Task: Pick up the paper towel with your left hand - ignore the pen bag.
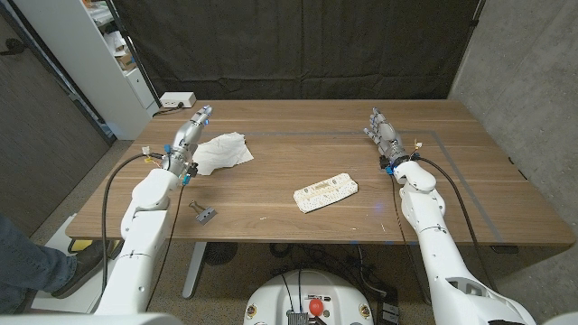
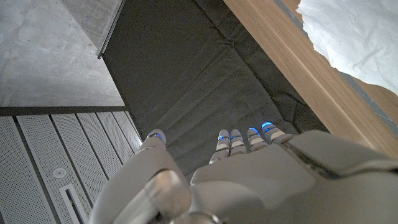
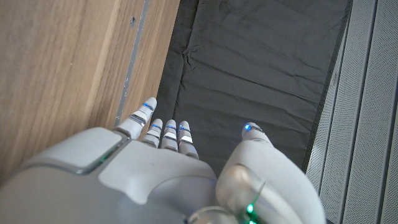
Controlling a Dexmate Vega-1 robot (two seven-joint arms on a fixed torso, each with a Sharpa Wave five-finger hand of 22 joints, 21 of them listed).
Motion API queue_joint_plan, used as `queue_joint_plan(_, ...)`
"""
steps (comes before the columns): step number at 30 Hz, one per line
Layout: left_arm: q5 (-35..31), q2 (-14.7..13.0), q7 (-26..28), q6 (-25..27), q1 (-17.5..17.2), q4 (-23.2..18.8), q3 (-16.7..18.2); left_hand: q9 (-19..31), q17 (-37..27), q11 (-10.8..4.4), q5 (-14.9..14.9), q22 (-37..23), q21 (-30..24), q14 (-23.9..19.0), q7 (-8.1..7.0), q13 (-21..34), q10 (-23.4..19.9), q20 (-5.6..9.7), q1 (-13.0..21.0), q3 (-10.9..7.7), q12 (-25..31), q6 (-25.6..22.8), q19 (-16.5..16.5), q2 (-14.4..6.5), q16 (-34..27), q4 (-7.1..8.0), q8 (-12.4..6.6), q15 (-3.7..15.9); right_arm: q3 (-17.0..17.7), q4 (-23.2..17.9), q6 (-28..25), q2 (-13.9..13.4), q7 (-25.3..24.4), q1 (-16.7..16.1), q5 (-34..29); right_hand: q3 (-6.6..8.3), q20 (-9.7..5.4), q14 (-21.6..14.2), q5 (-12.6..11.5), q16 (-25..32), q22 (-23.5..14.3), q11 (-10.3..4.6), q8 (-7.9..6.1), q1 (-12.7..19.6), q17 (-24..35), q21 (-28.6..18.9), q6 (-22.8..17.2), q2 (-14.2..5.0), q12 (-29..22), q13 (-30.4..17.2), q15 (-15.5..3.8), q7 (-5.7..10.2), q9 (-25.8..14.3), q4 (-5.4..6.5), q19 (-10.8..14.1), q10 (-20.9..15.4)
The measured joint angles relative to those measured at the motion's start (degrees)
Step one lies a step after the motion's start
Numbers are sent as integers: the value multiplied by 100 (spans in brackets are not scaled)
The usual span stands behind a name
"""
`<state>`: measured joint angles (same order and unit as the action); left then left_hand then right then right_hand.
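While the left robot hand hangs at the tabletop's left side with its fingers stretched out and holding nothing, the paper towel lies crumpled just beside it, toward the middle of the tabletop, close to the hand's side but with no clear contact. The towel's long axis runs slantwise, from a near corner by the robot's left wrist out toward a far corner pointing to the tabletop's back and centre. In the left wrist view the same robot hand shows its fingers straight and slightly apart, with the white towel on the wood next to it.

Well apart, on the opposite side, the right robot hand also has its fingers extended, gripping nothing; the right wrist view shows it spread over the tabletop's far edge. Between the two hands and nearer the robot lies the pen bag, lengthwise across, slightly tilted. A small metal clip sits near the left forearm.
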<state>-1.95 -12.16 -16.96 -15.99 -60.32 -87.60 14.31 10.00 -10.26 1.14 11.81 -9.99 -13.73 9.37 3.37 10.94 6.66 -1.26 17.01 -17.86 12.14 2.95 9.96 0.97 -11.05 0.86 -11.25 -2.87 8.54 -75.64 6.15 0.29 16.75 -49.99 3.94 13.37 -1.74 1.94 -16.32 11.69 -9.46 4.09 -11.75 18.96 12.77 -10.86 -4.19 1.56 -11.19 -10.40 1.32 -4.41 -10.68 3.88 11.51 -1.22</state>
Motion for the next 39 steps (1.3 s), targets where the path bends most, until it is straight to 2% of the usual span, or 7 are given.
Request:
queue_joint_plan(16,-300,-137,159,-47,32,-47,18,0,0,-12,-40,0,39,-73,1,0,-49,0,23,-4,39,-41,0,-23,0,-41,0,32,-4,61,38,43,-40,24,13,-16,0,0,0,0,0,0,16,0,1,0,0,0,0,-15,0,0,0,-16,0,0)
queue_joint_plan(24,-419,-232,221,-47,38,-110,-33,0,0,-33,-40,0,39,-82,-18,0,-111,-60,85,-28,39,-63,0,-40,0,-65,0,42,0,75,51,48,-53,43,15,-16,21,0,0,0,0,0,16,0,1,0,0,0,0,-14,0,0,0,-16,-21,0)
queue_joint_plan(39,-1280,-436,700,129,-23,-326,-138,0,0,-64,-40,-30,60,-152,0,0,-141,-59,121,-54,39,-144,0,-76,0,-88,0,54,12,233,119,64,-78,152,21,-16,21,0,0,0,0,0,16,0,2,0,0,0,0,-14,0,0,0,-16,-21,0)
